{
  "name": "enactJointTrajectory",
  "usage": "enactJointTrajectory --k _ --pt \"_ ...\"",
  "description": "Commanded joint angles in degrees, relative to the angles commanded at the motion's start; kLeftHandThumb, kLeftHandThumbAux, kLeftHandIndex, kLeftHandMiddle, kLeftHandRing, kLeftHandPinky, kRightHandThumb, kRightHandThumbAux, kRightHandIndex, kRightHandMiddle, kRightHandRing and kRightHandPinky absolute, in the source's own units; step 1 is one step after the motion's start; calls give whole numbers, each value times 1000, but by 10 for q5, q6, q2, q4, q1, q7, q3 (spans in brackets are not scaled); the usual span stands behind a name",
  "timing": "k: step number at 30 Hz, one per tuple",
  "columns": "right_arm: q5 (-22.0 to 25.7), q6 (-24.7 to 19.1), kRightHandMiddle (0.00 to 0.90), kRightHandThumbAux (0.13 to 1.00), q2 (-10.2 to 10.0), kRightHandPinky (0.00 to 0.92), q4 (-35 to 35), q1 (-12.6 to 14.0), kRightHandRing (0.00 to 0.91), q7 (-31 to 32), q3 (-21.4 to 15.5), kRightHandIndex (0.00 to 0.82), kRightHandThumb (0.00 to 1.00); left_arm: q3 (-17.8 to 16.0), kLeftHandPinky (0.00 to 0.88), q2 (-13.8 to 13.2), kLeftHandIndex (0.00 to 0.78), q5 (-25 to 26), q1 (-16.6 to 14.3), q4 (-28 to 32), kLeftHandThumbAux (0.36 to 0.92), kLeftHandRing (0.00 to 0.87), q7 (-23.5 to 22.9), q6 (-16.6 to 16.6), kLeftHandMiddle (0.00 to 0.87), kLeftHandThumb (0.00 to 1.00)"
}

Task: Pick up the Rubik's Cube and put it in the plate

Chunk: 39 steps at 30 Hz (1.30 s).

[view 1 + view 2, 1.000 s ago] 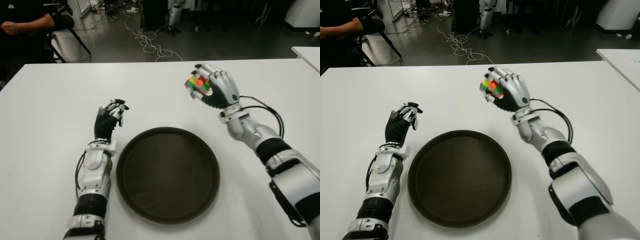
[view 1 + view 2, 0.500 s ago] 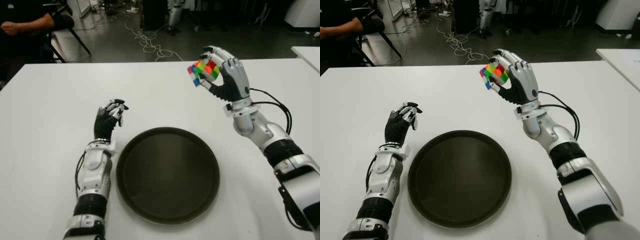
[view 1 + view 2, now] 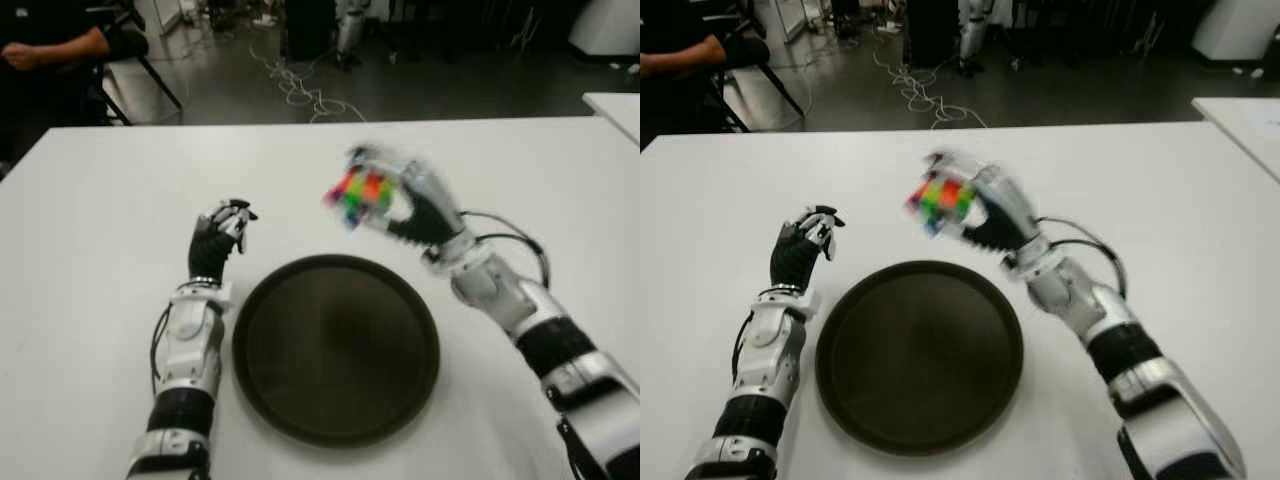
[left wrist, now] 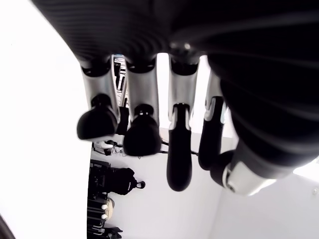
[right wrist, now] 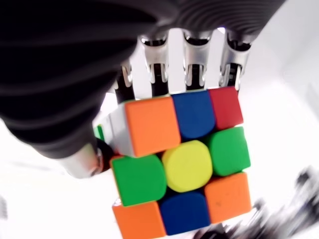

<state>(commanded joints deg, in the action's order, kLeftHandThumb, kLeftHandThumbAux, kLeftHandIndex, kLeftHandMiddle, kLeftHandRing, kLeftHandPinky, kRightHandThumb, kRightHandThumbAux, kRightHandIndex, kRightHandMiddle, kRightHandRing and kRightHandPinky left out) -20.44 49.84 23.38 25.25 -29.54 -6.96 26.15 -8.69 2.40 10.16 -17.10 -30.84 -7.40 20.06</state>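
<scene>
The Rubik's Cube is held up in the air by my right hand, just beyond the far rim of the dark round plate. In the right wrist view the cube fills the frame, its face a mix of orange, blue, green, red and yellow, with fingers wrapped behind it. My left hand shows to the left of the plate with its fingers curled and nothing in them.
The white table carries only the plate. Beyond its far edge lie floor cables, and a seated person is at the far left. A second white table corner shows at the right.
My right hand has swung the cube leftward and slightly up, from over the far right of the table to just above the plate's far rim. The left hand has not moved.
</scene>
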Motion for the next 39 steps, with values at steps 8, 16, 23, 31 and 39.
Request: enactJointTrajectory --k 8,16,23,31,39 --pt "136 -23 502 831 38 656 -46 -8 604 216 30 246 111 0 809 0 424 -4 0 -1 659 794 2 -1 538 857" --pt "206 -63 540 863 46 694 -82 1 654 334 21 262 5 1 812 0 421 -5 -2 -5 660 800 3 2 540 857" --pt "256 -99 658 914 37 760 -105 12 725 415 -2 433 4 2 808 0 421 -4 -2 -5 661 797 0 7 536 856" --pt "295 -123 771 888 13 798 -124 29 787 462 -34 604 109 4 808 0 423 -4 1 4 660 796 4 -2 536 857" --pt "316 -124 792 881 -10 806 -125 38 804 498 -54 635 154 3 809 2 423 -2 0 3 660 791 6 -1 531 857"
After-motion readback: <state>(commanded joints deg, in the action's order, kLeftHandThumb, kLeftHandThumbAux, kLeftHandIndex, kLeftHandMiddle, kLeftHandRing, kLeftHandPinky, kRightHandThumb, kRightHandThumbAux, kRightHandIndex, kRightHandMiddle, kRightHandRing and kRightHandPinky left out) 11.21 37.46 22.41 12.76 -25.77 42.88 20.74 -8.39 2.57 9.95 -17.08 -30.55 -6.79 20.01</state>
